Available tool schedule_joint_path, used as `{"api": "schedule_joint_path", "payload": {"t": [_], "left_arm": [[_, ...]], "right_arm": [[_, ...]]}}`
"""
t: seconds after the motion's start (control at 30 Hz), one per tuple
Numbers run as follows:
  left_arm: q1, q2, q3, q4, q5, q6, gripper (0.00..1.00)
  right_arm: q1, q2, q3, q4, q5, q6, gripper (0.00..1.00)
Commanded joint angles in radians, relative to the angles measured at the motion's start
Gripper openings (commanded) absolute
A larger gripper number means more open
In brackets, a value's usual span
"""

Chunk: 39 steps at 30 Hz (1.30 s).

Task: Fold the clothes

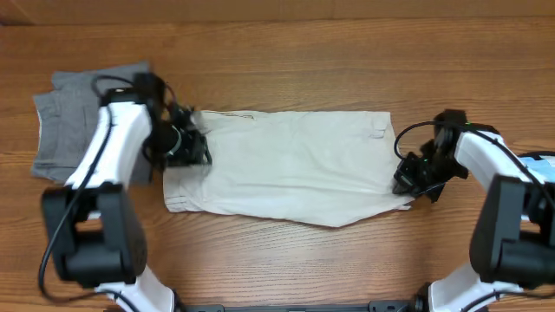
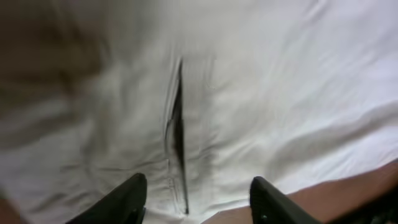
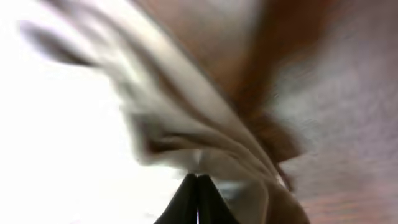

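Cream shorts (image 1: pixel 295 165) lie flat and stretched lengthwise across the middle of the wooden table (image 1: pixel 286 35). At the far left a grey garment (image 1: pixel 65 121) sits folded, partly under the left arm (image 1: pixel 113 147). Just beside it, the left gripper (image 1: pixel 186 147) hangs over the left end of the cream shorts. From its wrist camera the two fingers (image 2: pixel 130 196) stand apart with nothing between them, released. Pale cloth with a dark slit opening (image 2: pixel 177 124) fills the view beyond them.

Moving right, the cloth is mostly smooth, with a few creases and a point sticking out along its near edge. At the right end, the right gripper (image 1: pixel 409 178) sits on the near corner of the cream shorts. Its wrist view is blurred, but the fingertips are pressed together and a bunched ridge of pale fabric runs into them, so it appears clenched on the cloth. Beyond the right arm (image 1: pixel 486 160), a sliver of pale blue item (image 1: pixel 542 160) shows at the table's edge.
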Motion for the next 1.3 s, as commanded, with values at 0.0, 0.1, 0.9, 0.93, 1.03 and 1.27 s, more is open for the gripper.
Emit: {"api": "schedule_joint_path", "payload": {"t": [0.0, 0.1, 0.9, 0.93, 1.03, 1.27], "left_arm": [[-0.019, -0.075, 0.028, 0.06, 0.181, 0.015, 0.59], [-0.055, -0.065, 0.025, 0.153, 0.246, 0.014, 0.49], [-0.152, 0.183, -0.024, 0.33, 0.016, -0.048, 0.16], [-0.14, 0.183, -0.023, 0.312, -0.003, -0.048, 0.16], [-0.094, 0.183, -0.021, 0.262, -0.061, -0.045, 0.18], [0.031, 0.175, -0.012, 0.207, 0.006, 0.031, 0.07]], "right_arm": [[0.034, -0.135, 0.028, 0.076, -0.239, -0.183, 0.04], [0.095, -0.161, 0.028, 0.198, -0.44, -0.177, 0.04], [0.377, 0.212, 0.018, 0.827, -0.198, 0.51, 0.04], [0.344, 0.212, 0.018, 0.819, -0.192, 0.521, 0.04], [0.23, 0.212, 0.018, 0.765, -0.191, 0.521, 0.04], [0.038, 0.207, 0.019, 0.58, -0.192, 0.325, 0.04]]}}
